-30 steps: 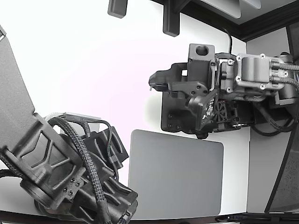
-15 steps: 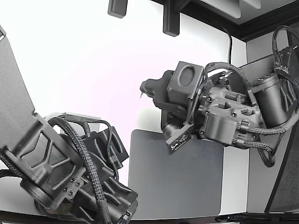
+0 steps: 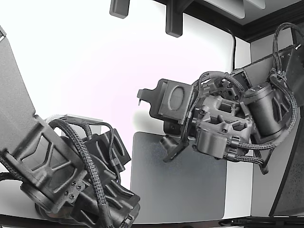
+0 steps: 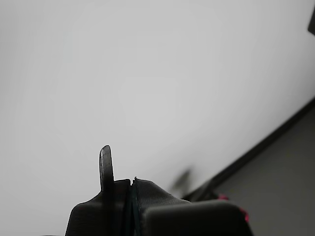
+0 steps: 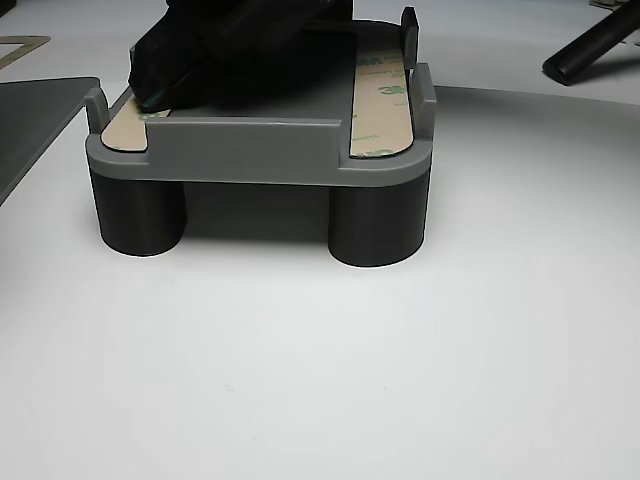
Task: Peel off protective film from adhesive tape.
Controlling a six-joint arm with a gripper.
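A grey holder [image 5: 262, 152] on two round feet stands on the white table in the other view. It carries two adhesive tape strips: a tan one [image 5: 120, 128] and one under green-printed protective film [image 5: 384, 98]. A dark gripper-like part [image 5: 230, 45] covers the holder's top, its tip resting by the tan strip. In the exterior view my gripper [image 3: 140, 97] hangs in the air. The wrist view shows my gripper [image 4: 119, 167] with its fingers pressed together over bare white surface. Whether any film is pinched between them cannot be made out.
A grey mat [image 3: 178, 185] lies on the table below my arm in the exterior view; its corner [image 5: 35, 120] shows in the other view. A second arm [image 3: 66, 175] fills the exterior view's lower left. Dark posts [image 3: 173, 19] hang at the top.
My arm has rolled and swung toward the exterior view's left. The gripper tip has moved left and slightly down. The second arm has not moved.
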